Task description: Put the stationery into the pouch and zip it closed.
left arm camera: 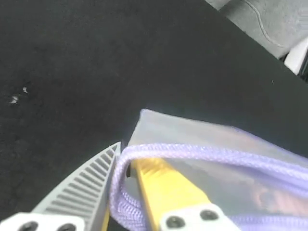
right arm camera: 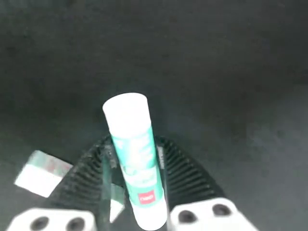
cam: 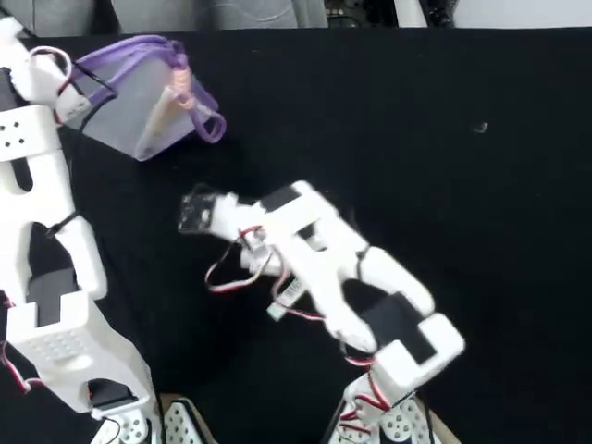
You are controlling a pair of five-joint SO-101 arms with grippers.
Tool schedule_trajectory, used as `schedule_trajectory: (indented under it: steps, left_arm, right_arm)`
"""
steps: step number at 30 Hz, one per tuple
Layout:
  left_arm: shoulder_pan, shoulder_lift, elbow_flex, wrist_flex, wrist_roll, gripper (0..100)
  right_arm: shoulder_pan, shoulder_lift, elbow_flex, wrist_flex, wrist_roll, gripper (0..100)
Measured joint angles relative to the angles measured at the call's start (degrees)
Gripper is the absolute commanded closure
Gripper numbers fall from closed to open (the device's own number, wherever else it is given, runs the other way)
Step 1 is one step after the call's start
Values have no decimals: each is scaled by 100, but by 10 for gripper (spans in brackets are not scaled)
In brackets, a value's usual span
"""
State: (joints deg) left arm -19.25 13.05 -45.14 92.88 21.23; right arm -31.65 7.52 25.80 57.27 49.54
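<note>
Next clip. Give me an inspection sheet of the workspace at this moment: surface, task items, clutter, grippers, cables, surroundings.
Surface: black table.
Job's things: translucent purple-trimmed pouch, mouth apparently open; white-and-teal glue stick; small white block, perhaps an eraser, lying on the table.
Clutter: pale specks.
Grippers: left gripper shut on the pouch's rim; right gripper shut on the glue stick.
Cables: red and white wires loose along the right arm.
Surroundings: grey fabric beyond the far edge.

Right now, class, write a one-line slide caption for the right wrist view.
Right gripper shut on a glue stick, black table beyond, a small white block lying beside it.
</note>
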Motion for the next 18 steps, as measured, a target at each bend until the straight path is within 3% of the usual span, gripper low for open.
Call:
schedule_trajectory:
  steps: [18]
  left_arm:
    - [2119,18,-378,413,-44,971]
  right_arm:
    - [1934,-4730,0,-334,-1644,988]
